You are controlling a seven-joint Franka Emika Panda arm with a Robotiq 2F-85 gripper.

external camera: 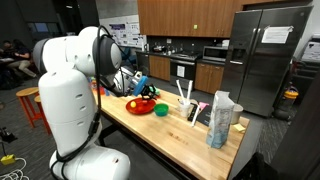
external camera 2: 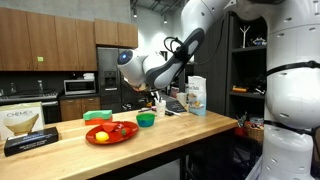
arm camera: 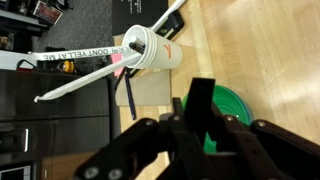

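Hovering just beside the green bowl (arm camera: 235, 115), the claw (arm camera: 200, 100) faces a white cup (arm camera: 152, 50) farther ahead; it is clenched on something.

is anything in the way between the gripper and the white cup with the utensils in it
Nothing visible does. In the wrist view, only countertop with a flat brown pad and a dark pen on it lies between the gripper and the white cup. The green bowl sits to one side, right by the gripper, off that line.

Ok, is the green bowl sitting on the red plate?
No, in an exterior view the green bowl stands beside the red plate, apart from it.
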